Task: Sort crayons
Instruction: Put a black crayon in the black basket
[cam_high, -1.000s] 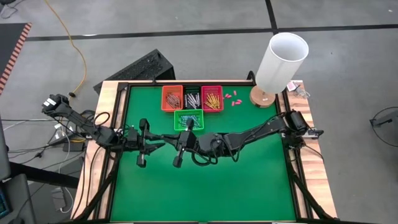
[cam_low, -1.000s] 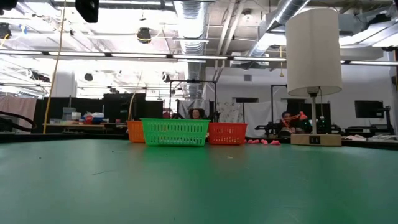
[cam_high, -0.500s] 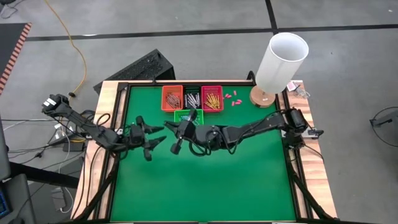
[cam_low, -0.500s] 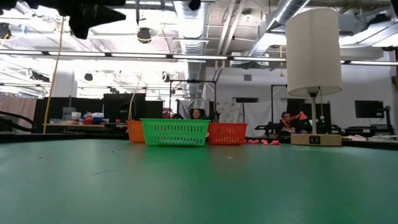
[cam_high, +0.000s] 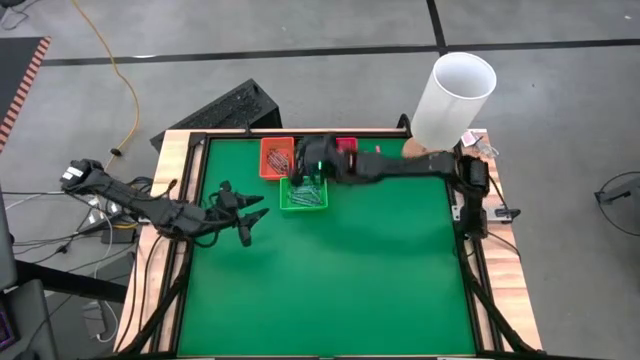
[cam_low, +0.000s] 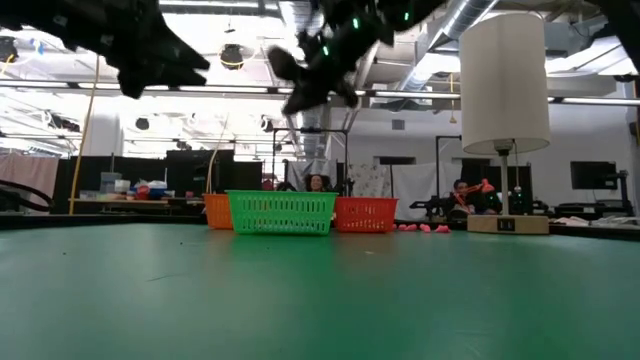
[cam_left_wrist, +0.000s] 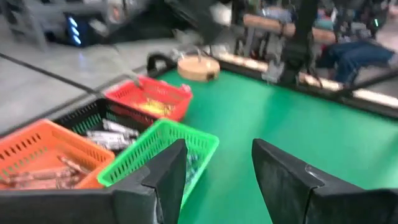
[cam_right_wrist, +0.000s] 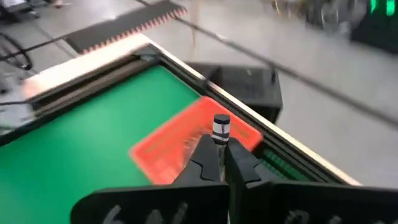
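Note:
Four small baskets stand at the table's far edge: orange (cam_high: 277, 157), red (cam_high: 346, 146), green (cam_high: 303, 194) in front, and a black one (cam_left_wrist: 99, 127) between them, each with crayons inside. My right gripper (cam_right_wrist: 221, 152) hangs over the baskets (cam_high: 303, 163), shut on a grey-white crayon (cam_right_wrist: 221, 126) with a dark band. My left gripper (cam_left_wrist: 217, 180) is open and empty. It is above the table's left part (cam_high: 243, 213), pointing at the baskets. My right gripper pinches the grey-white crayon between its two fingertips by one end (cam_right_wrist: 221, 142). The rest of the crayon sticks out beyond the fingers, along them. The fingers slant down toward the table's far edge. The crayon is lifted clear, above the orange basket's (cam_right_wrist: 186, 146) edge.
A lamp with a tall white shade (cam_high: 455, 92) on a round wooden base (cam_high: 422, 156) stands at the far right corner. The green table surface (cam_high: 330, 280) in front of the baskets is bare. A raised wooden frame (cam_high: 172, 180) runs round the table.
My right gripper has swung from the table's middle toward the far edge, carrying the crayon, and now hangs over the baskets. My left gripper has opened, turned to point level at the baskets, and moved a little toward the far edge.

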